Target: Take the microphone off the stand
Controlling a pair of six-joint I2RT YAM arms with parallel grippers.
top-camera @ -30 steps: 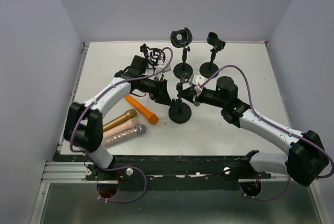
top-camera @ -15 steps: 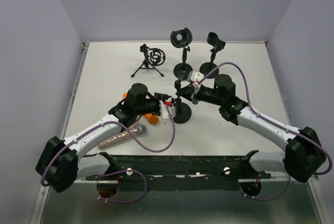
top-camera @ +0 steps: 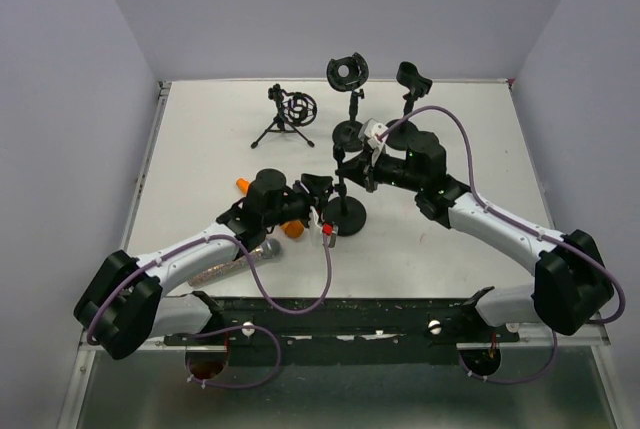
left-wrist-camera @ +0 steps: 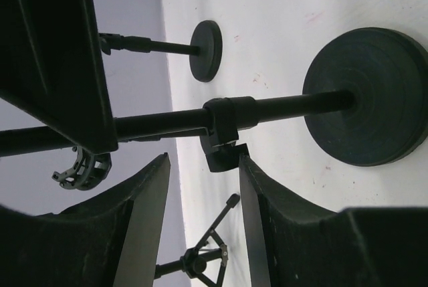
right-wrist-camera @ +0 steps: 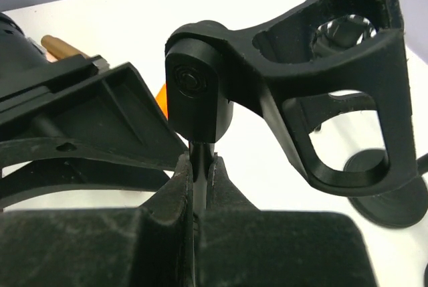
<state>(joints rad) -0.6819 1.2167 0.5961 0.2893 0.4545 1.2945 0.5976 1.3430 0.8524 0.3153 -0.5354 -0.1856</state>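
Bright even overhead light, soft faint shadows, wrist views' foreground blurred

Open: surface (top-camera: pixel 200 159) left of the tripod stand (top-camera: pixel 285 119) lay bare.
Middle: centre stand (top-camera: pixel 346 217) barred passage.
Left front: microphones (top-camera: pixel 215 270) lay in the way.

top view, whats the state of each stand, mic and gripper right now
near stand, upright, clip empty
right gripper, shut on near stand's stem
left gripper, open, holding nothing
orange microphone, lying on table, partly hidden
glitter microphone, lying on table
tripod stand, upright, empty
ring-mount stand, upright, empty
back clip stand, upright, empty
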